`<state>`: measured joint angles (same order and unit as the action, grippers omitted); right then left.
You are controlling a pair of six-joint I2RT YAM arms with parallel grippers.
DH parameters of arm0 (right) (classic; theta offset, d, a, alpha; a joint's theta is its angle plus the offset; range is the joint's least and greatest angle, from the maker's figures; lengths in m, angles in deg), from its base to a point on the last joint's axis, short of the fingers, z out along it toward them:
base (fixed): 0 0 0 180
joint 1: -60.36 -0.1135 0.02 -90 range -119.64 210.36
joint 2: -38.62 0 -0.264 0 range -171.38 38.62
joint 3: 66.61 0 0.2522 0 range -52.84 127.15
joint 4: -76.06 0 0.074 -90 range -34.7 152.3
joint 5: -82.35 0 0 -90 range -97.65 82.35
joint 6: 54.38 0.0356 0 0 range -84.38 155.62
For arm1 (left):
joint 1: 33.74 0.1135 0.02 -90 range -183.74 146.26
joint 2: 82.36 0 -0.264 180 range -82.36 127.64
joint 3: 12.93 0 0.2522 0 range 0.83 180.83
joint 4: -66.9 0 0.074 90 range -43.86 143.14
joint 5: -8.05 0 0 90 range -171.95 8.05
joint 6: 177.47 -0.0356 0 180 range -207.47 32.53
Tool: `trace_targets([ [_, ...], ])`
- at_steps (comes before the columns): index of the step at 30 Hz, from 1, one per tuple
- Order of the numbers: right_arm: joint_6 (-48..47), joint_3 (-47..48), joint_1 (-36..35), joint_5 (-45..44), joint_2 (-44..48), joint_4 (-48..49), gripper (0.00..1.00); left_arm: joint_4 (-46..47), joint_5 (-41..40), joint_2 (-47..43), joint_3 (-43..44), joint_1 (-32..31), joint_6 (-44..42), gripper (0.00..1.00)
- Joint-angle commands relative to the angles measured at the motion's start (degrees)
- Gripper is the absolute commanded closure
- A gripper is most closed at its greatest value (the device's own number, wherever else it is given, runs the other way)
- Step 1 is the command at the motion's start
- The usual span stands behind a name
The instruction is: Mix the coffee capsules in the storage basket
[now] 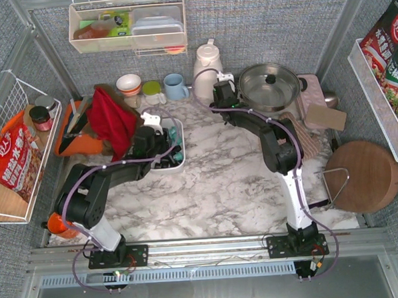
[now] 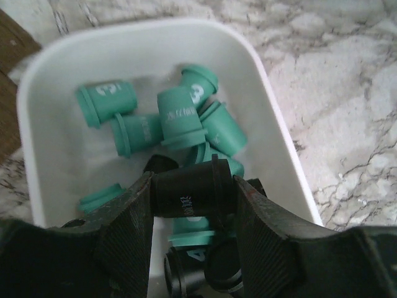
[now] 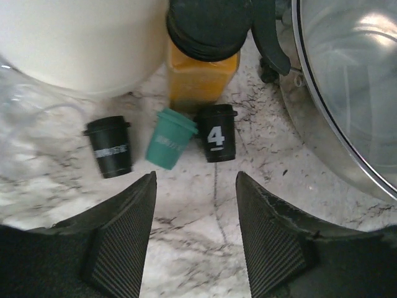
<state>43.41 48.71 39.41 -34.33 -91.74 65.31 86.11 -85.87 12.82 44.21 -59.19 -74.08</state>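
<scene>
Left end effector (image 2: pixel 193 208) clamped a black capsule (image 2: pixel 192 194) just over the white storage basket (image 2: pixel 276 118), where teal capsules (image 2: pixel 180 118) lay heaped with a few black ones. Right end effector (image 3: pixel 195 205) hung wide apart, empty, above the table (image 3: pixel 205 248). Three loose capsules (image 3: pixel 169 139), black, teal, and black marked 4, sat just ahead beside an orange bottle (image 3: pixel 201 77).

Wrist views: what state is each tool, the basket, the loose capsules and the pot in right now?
Left tool: shut on a black capsule, above the basket.
Right tool: open, empty, over the marble.
Basket: holds teal capsules and a few black ones.
Loose capsules: two black, one teal, on the marble outside the basket, ahead of the right tool.
Pot: lid on.
</scene>
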Motion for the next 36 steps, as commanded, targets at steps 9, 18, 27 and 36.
trace_targets([
  [9, -1.40, 16.72, 6.99, 10.92, -10.10, -14.60, 0.53, -4.55, 2.96, 0.04, 0.69, 0.27, 4.06, 0.18],
  [18, 1.61, 33.72, 9.71, 17.88, -18.21, -30.22, 0.55, -3.94, 4.29, -3.19, -0.47, 0.31, 4.02, 0.07],
  [27, 2.60, 44.21, 11.04, 22.36, -23.93, -37.94, 0.55, -3.66, 5.72, -5.54, -1.52, 0.31, 4.60, 0.05],
  [36, 3.64, 35.78, 10.57, 21.87, -19.45, -34.50, 0.61, -3.57, 7.31, -6.34, -1.69, 0.26, 5.33, 0.04],
])
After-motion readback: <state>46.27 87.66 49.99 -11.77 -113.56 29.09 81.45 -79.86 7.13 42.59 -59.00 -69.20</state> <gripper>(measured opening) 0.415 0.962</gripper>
